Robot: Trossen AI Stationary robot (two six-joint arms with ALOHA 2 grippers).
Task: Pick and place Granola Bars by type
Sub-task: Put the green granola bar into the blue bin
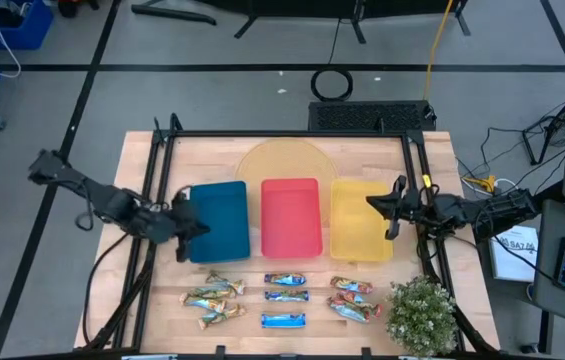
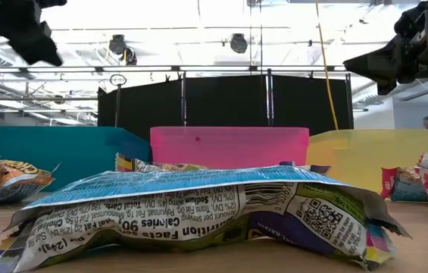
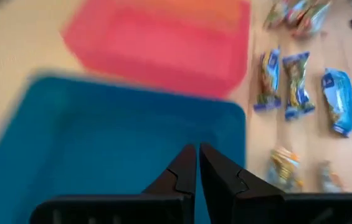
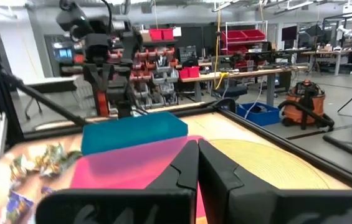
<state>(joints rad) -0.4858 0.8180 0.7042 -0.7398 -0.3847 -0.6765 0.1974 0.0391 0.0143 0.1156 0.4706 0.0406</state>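
At least ten granola bars lie flat near the table's near edge in three groups: tan-gold bars (image 1: pixel 212 300) on the left, blue-white bars (image 1: pixel 285 294) in the middle, red-orange bars (image 1: pixel 352 298) on the right. The blue-white bars (image 3: pixel 297 84) show in the left wrist view too. My left gripper (image 1: pixel 188 225) hovers shut over the left edge of the blue tray (image 1: pixel 217 220); its fingers (image 3: pixel 195 168) touch nothing. My right gripper (image 1: pixel 390 208) hangs shut above the right side of the yellow tray (image 1: pixel 360 217), holding nothing.
A red tray (image 1: pixel 291 215) sits between the blue and yellow ones, all in a row mid-table. A round yellowish mat (image 1: pixel 284 162) lies behind them. A small potted plant (image 1: pixel 422 312) stands at the near right corner. Bare wood (image 1: pixel 142 300) lies left of the bars.
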